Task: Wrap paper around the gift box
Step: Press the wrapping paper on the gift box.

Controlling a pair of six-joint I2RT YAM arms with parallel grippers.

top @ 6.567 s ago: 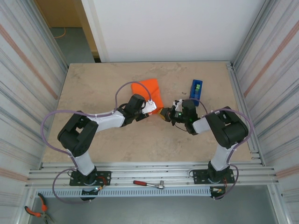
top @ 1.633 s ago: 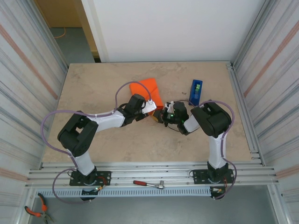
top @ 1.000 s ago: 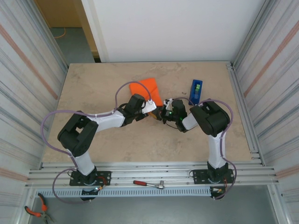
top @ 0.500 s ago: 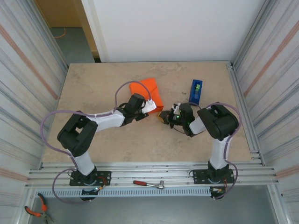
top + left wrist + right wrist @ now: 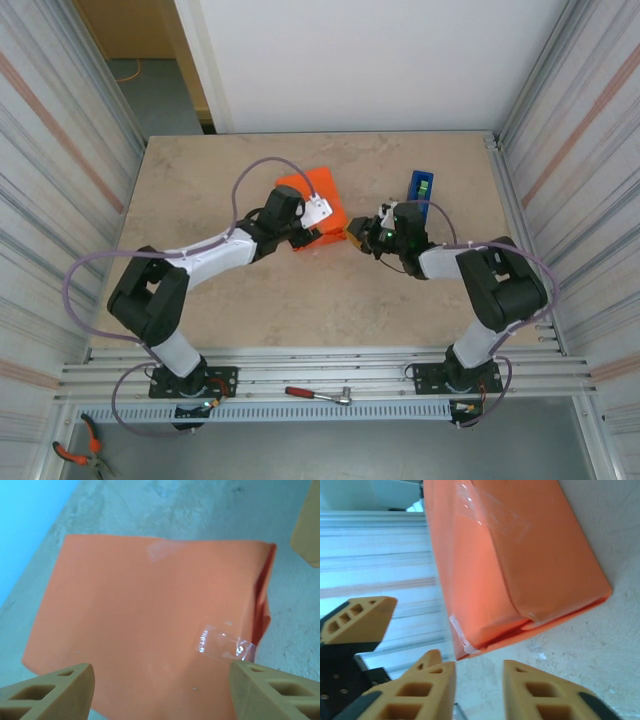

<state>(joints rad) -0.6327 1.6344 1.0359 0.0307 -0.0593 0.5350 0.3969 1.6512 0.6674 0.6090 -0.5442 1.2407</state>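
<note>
Paper [image 5: 325, 188], orange, is found folded and taped round a flat parcel on the bench [image 5: 220, 170], with the gift box judged to be hidden inside. Left claw [image 5: 160, 680] is held spread wide over the parcel's top face, gripping nothing. Right claw [image 5: 479, 672], narrowly parted and empty, is set just beside the right-hand end, whose loose folded edges are faced by it, so the next tuck is judged its own.

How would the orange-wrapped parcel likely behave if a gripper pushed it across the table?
The parcel looks flat and low, so it would probably slide rather than tip. Its paper looks smooth, so a grip may slip. The end flap seems loosely folded and could snag or open, though tape holds a seam.
</note>
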